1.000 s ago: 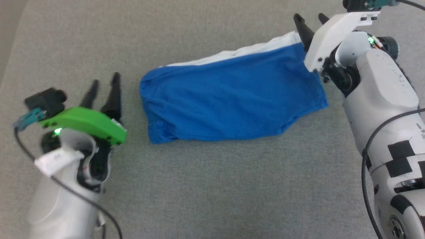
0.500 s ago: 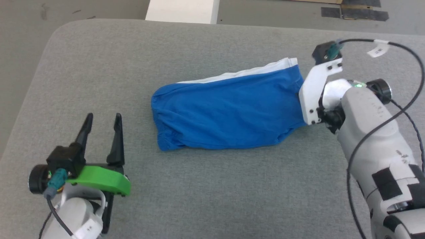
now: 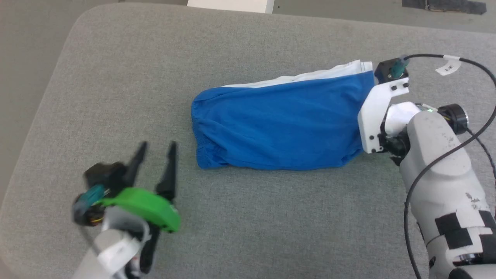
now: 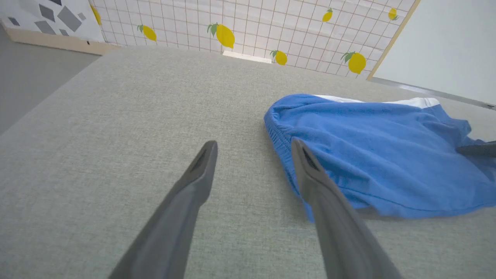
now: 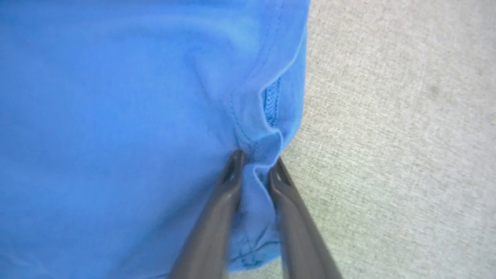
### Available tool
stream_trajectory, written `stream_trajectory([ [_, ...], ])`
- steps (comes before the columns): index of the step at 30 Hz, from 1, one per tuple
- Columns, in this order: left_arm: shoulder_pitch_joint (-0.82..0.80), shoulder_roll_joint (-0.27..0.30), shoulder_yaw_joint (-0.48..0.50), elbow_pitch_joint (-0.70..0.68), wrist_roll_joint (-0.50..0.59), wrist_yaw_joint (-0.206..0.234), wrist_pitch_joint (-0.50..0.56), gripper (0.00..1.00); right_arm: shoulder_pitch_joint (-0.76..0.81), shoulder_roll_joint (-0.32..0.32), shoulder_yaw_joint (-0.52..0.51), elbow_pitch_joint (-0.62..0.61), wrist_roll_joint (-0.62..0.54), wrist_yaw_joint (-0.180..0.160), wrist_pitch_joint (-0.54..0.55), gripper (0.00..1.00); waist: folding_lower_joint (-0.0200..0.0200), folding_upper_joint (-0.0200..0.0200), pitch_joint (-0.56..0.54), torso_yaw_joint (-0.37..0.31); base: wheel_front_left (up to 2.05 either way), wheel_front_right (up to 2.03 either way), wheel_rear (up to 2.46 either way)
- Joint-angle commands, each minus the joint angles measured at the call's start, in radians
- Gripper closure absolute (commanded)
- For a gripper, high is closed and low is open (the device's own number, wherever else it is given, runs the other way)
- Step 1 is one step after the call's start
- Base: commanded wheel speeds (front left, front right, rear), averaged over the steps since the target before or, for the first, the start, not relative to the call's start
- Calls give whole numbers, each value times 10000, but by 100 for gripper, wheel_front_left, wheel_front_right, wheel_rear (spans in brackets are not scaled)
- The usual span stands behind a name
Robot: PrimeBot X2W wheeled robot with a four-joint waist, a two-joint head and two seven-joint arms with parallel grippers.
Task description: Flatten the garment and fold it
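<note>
grey fabric-covered surface (image 3: 116,77) with a rounded corner; 1 blue garment (image 3: 283,124) lies on it

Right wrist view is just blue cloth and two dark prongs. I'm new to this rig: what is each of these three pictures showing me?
This is a two-armed robot. The head view looks down from its head at a grey padded surface, where blue shorts with white trim lie. Each wrist view looks along that arm's own gripper, and the prongs are its fingers. In the right wrist view, the right gripper is shut on a fold of the shorts' stitched edge. In the left wrist view, the left gripper is open and holds nothing. It is beside the gathered waistband end, not touching it.
</note>
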Motion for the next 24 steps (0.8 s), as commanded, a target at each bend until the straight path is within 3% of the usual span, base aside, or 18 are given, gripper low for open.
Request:
stream_trajectory([
  [1,-291,-84,-157,-132,-145,-29,527,0,469,-42,17,18,51,-19,87,100,0,0,-80,-59,0,0,0],
  [4,-692,-237,-495,-245,-506,178,2144,0,530,-39,237,-357,387,-19,93,100,0,0,-183,-138,0,0,0],
  [8,-1438,-341,-743,-2,-644,783,3986,0,692,-38,633,-769,783,-19,213,100,0,0,-260,-297,0,0,0],
  [9,-1922,-331,-1002,497,-626,1081,5160,0,807,-37,943,-1051,1055,-19,341,100,0,0,-214,-448,0,0,0],
  [13,-2383,-223,-1304,1375,-509,1241,6181,0,906,-37,1358,-1494,1391,-19,462,100,0,0,-39,-684,0,0,0],
  [18,-2662,-207,-1436,2224,-536,1014,6300,0,1030,-36,1681,-1989,1690,-19,573,100,0,0,184,-863,0,0,0],
  [19,-2699,-216,-1467,2351,-569,881,6236,11,1070,-36,1725,-2083,1731,-19,593,100,0,0,211,-893,0,0,0],
  [20,-2730,-230,-1482,2431,-591,771,6133,60,1106,-36,1751,-2152,1756,-19,611,100,0,0,224,-911,0,0,0],
  [21,-2753,-249,-1500,2533,-623,633,6004,92,1154,-36,1774,-2233,1788,-19,627,100,0,0,232,-936,0,0,0],
  [22,-2751,-267,-1518,2631,-669,532,5956,100,1200,-36,1789,-2292,1806,-19,639,100,0,0,228,-954,0,0,0],
  [24,-2747,-315,-1513,2812,-792,359,5856,100,1311,-36,1807,-2401,1843,-19,679,100,0,0,185,-988,0,0,0],
])
